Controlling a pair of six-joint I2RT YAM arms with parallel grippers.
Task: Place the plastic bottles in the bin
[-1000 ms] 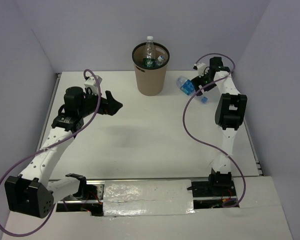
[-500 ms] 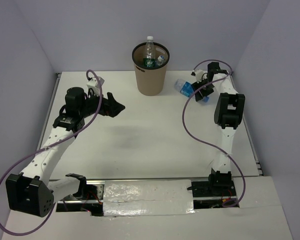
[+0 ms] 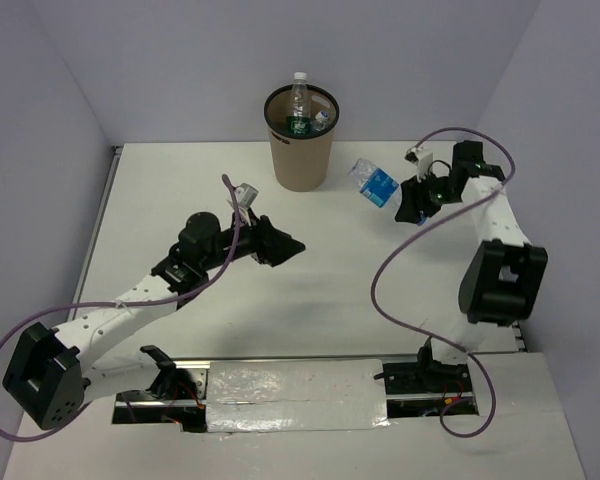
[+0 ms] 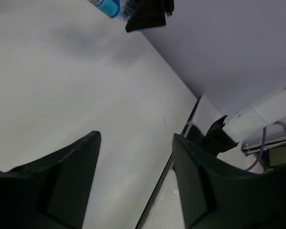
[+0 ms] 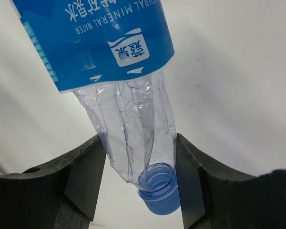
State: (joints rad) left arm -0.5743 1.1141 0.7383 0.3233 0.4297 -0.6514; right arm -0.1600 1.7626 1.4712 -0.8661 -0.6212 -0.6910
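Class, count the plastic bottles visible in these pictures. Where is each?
3. An upright bottle stands in the bin, cap above the rim; a second bottle sits beside it inside; the third bottle is held by the right hand. More may be hidden inside.

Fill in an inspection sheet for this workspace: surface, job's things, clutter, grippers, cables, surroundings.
Surface: white table, matte.
Job's things: bin at the far edge, at least two bottles showing inside; one blue-label bottle outside it, held.
Clutter: nothing seen.
Grippers: left gripper open and empty above the table; right gripper shut on the blue-label bottle near its neck.
Cables: a purple cable loops along each arm.
Surroundings: plain lilac walls on three sides.
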